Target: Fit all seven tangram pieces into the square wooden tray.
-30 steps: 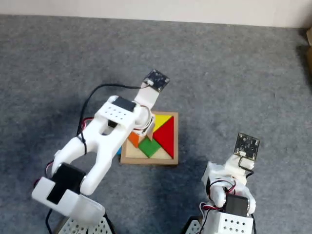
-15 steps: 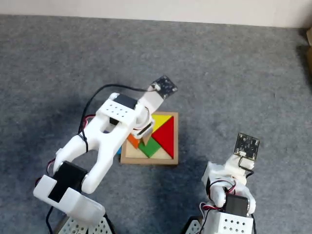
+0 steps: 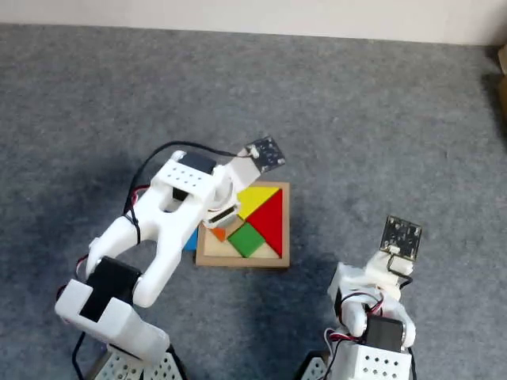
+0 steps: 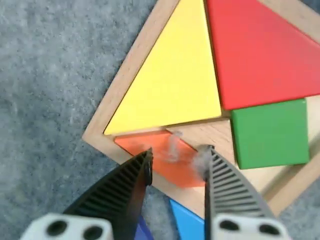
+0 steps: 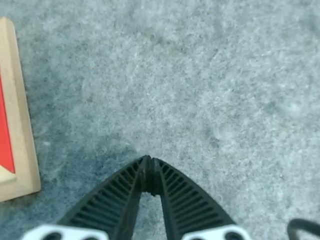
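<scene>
The orange piece (image 4: 172, 167) is laid flat in a corner of the tray (image 4: 100, 134). Its long axis is set along the tray's rim, with one tip aimed at that corner. The left gripper (image 4: 177, 152) is held parted about the piece's width, straddling it; whether it touches cannot be told. The right gripper (image 5: 149, 161) is pressed closed on nothing over the carpet (image 5: 200, 75). Six pieces are counted: these two, one red triangle (image 4: 265, 50), one green square (image 4: 270, 132), and two blue pieces (image 4: 187, 225) just outside the rim.

the left arm (image 3: 158, 229) stretches forward from its base at the near left, elbow raised, wrist bent down and angled to the right; the left jaws stand parted with a clear gap between the tips, pointing down. the right arm (image 3: 372, 305) sits folded close over its base, the right jaws closed tip to tip, aimed downward
</scene>
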